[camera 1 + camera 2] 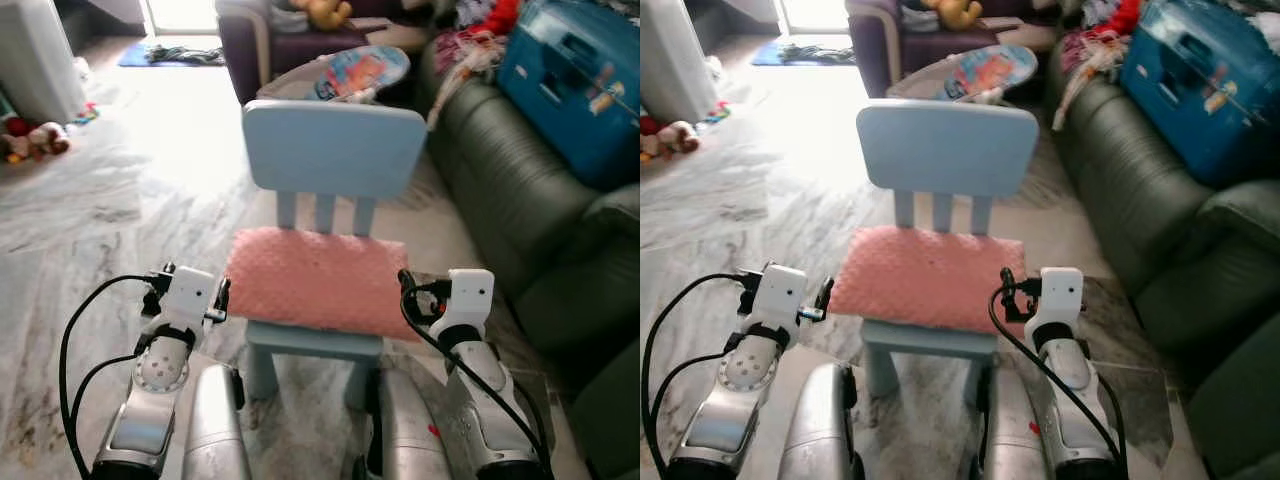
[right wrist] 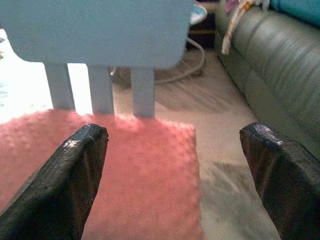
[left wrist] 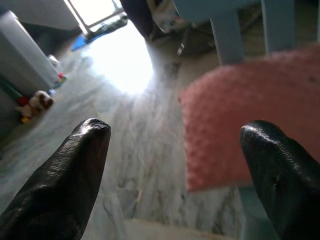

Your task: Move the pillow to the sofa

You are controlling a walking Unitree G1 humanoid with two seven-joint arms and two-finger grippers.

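Pink pillow (image 1: 315, 280) lies flat on the seat of the small blue chair (image 1: 335, 150). I see the left claw (image 3: 175, 150) wide open at its left edge, right claw (image 2: 172, 150) wide open at its right edge, both empty. Green sofa (image 1: 520, 190) stands right of the chair.

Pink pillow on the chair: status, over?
Both grippers open: left gripper at its left edge, right gripper at its right. Pink bumpy fabric pillow flat on light blue plastic chair, ungrasped. Dark green leather sofa to the right, blue suitcase on it.
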